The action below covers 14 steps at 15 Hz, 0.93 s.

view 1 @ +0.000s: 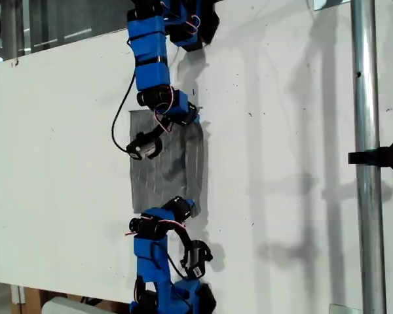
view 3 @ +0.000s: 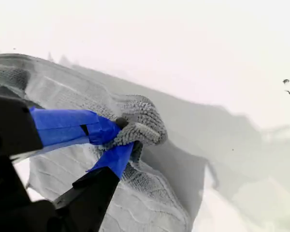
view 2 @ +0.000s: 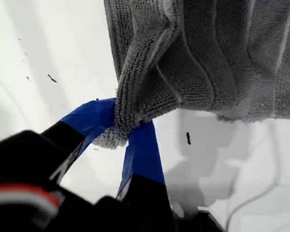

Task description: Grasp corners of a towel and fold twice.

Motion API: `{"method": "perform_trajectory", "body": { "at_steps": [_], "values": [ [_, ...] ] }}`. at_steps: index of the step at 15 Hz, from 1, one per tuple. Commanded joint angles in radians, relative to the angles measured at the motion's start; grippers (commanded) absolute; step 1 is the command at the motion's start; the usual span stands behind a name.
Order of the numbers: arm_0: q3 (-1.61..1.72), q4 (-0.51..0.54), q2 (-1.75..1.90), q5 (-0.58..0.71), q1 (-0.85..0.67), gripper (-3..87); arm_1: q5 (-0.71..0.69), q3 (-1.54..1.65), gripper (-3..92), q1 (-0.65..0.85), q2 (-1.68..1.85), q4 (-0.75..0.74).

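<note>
Towel (view 1: 164, 163) pinched at two corners on the white tabletop (view 1: 59, 170).
Exterior view: two blue arms reach in from the top and bottom edges, each bent down onto the grey cloth's right-hand side. First wrist view: my first pincer (view 2: 123, 133) is pressed together on a bunched corner, lifting the fabric off the surface. Second wrist view: my second pincer (view 3: 120, 140) is clamped on another puckered corner, the cloth tenting beneath it.

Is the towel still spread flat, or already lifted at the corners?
Lifted at two corners. Each claw, first and second, pinches a bunched corner; the rest of the towel lies spread on the table.
</note>
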Motion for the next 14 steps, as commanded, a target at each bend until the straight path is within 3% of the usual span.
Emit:
{"method": "perform_trajectory", "body": {
  "at_steps": [1,3,6,9,12,14],
  "values": [
    [0.015,-0.031,0.063,0.092,-0.172,-2.9,-0.052,-0.054,-0.2,0.196,0.06,-0.003],
    [-0.011,-0.064,0.026,0.212,-0.38,-2.9,-0.156,-0.067,-0.2,0.407,0.058,-0.029],
    [-0.333,0.02,-0.239,0.379,-0.594,-2.9,-0.304,-0.104,-0.2,0.643,-0.034,-0.135],
    [-0.367,-0.066,-0.232,0.428,-0.749,-2.9,-0.396,-0.222,-0.2,0.811,-0.11,-0.227],
    [-0.342,-0.127,-0.147,0.476,-0.781,-2.9,-0.442,-0.276,-0.2,0.865,-0.074,-0.272],
    [-0.288,-0.118,-0.146,0.472,-0.756,-2.9,-0.417,-0.229,-0.2,0.83,-0.074,-0.21]
  ]
}}
